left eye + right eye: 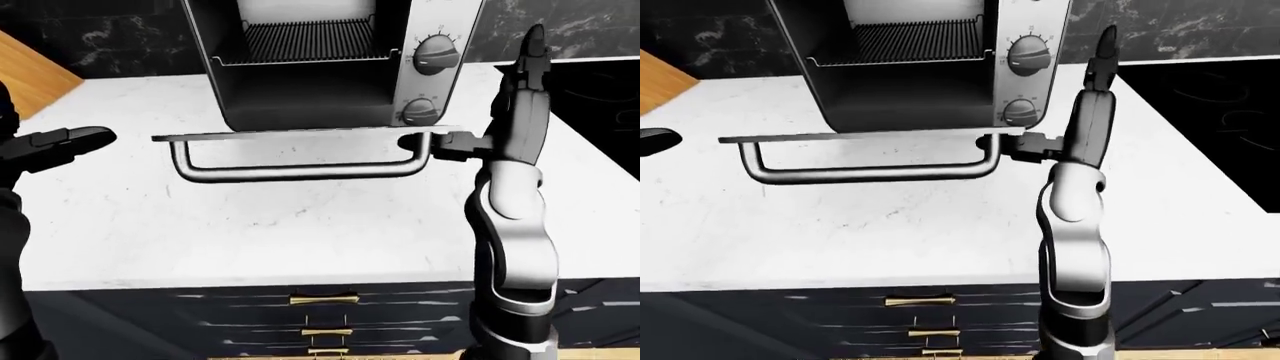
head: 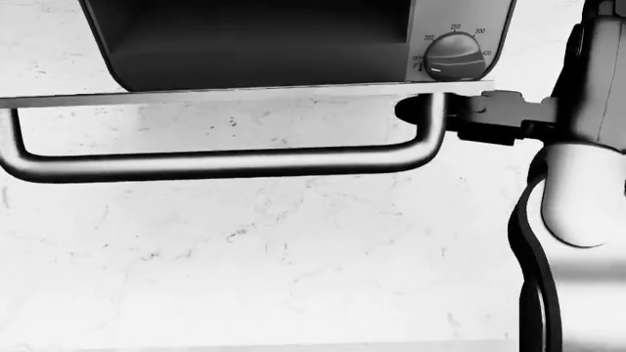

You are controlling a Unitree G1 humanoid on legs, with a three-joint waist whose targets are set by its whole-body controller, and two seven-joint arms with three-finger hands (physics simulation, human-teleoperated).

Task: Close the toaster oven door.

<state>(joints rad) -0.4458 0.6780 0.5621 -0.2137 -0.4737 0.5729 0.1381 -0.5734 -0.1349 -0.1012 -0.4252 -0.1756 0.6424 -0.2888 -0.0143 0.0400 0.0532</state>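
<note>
On the white marble counter [image 1: 300, 232] the toaster oven [image 1: 320, 67] sits at top centre of the left-eye view, door [image 1: 300, 136] open, seen edge-on and level, bar handle [image 1: 300, 171] hanging below it. Right hand [image 1: 505, 112] at the door's right corner: one finger [image 1: 450, 144] touching under it, others pointing up, not clenched. Left hand [image 1: 55, 144] at left edge, well apart, fingers released, holding nothing.
</note>
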